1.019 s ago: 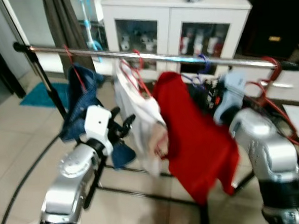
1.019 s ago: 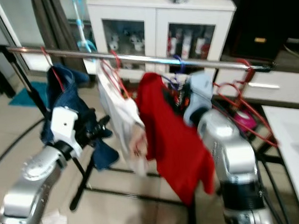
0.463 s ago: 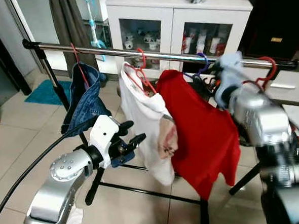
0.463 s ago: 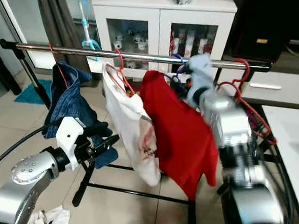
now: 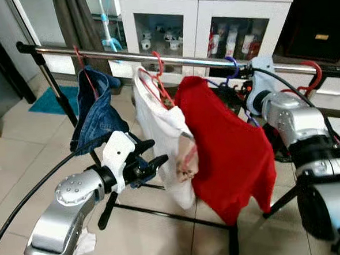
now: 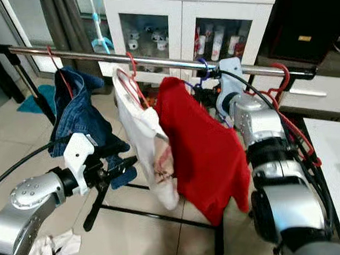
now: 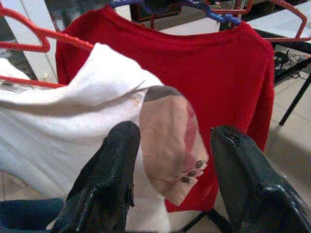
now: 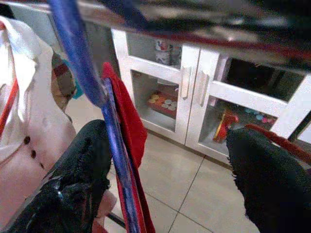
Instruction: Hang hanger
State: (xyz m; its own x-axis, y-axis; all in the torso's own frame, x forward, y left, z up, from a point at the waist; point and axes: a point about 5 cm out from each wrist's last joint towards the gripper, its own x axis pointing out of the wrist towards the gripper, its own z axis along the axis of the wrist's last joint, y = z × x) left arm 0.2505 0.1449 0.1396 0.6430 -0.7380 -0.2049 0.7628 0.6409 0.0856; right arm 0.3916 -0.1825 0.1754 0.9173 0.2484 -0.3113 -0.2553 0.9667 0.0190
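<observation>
Here the right gripper [image 8: 165, 160] gapes, seemingly around the blue hanger [image 8: 82, 73] on the rail [image 5: 183, 60].

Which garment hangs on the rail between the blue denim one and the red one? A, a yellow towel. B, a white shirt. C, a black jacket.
B: the white shirt hangs on a red hanger between the denim garment and the red top.

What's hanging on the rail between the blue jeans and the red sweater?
A white shirt on a red hanger hangs between the blue jeans and the red sweater, seen in the left eye view.
</observation>
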